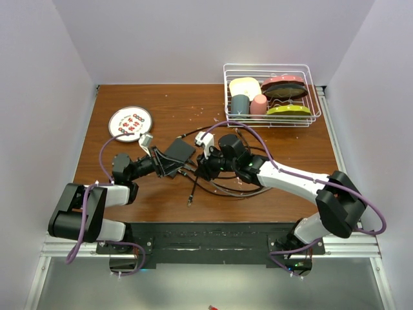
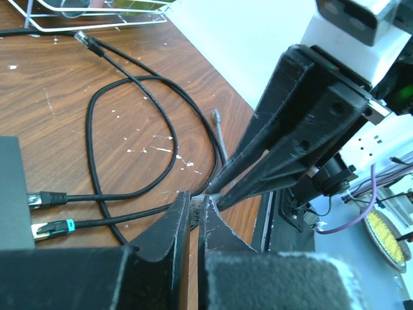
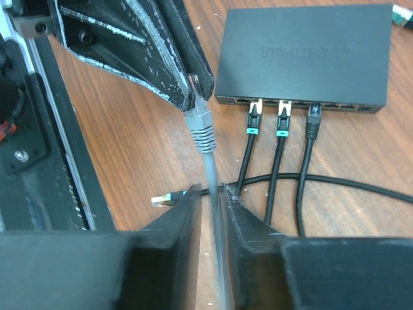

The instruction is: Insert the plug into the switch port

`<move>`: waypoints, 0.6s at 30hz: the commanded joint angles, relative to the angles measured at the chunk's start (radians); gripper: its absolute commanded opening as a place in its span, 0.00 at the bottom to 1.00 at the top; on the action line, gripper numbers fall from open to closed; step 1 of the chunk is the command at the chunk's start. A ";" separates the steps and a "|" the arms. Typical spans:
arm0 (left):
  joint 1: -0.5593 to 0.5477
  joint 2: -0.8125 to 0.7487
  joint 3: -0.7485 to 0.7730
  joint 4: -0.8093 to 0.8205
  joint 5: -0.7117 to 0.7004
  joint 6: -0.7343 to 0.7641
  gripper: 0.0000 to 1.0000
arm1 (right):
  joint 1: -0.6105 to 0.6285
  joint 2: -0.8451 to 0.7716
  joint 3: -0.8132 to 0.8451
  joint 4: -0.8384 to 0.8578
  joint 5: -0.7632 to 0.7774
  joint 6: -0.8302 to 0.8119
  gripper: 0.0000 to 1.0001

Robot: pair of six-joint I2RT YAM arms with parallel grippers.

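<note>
Plug [image 3: 201,123]: grey-booted network plug with a clear tip, on a grey cable [image 3: 213,194]. It is held well above the level of the switch's port edge, off its end corner, and sits in no port.
Switch [image 3: 303,55]: flat matte-black box lying on the wooden table [image 1: 290,194], with its sockets in a row along one long edge.
Switch ports, contents: three black cables [image 3: 303,168] plugged in side by side, two with teal-banded plugs and one all black.
Left gripper [image 2: 194,210]: fingers clamped together on the plug's tip, well above the level of the switch.
Right gripper [image 3: 211,197]: fingers stand close on either side of the grey cable, behind the plug and farther from the switch. They do not pinch the cable.
Plate [image 1: 130,123]: round and white, beyond and left of the switch in the top view, well apart from it. Contents: none; the red and dark marks are printed on it.
Dish rack [image 1: 316,97]: white wire, beyond and right of the switch, well apart from it.
Dish rack, contents: cream-yellow dish [image 1: 244,84], grey cup [image 1: 240,103], pink cup [image 1: 259,103], dark red dish [image 1: 284,86] and yellow-green plate [image 1: 288,110].
</note>
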 commanded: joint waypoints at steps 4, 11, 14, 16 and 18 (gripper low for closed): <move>0.002 -0.049 0.004 -0.024 -0.034 -0.004 0.00 | 0.009 -0.042 0.092 -0.007 0.111 -0.013 0.68; 0.001 -0.129 0.073 -0.363 -0.162 0.048 0.00 | 0.089 0.024 0.191 -0.076 0.282 -0.057 0.72; 0.001 -0.157 0.102 -0.486 -0.214 0.063 0.00 | 0.104 0.036 0.202 -0.069 0.338 -0.059 0.68; 0.001 -0.168 0.113 -0.516 -0.226 0.062 0.00 | 0.110 0.049 0.211 -0.070 0.354 -0.059 0.67; 0.001 -0.172 0.119 -0.526 -0.226 0.051 0.00 | 0.120 0.059 0.213 -0.066 0.369 -0.059 0.63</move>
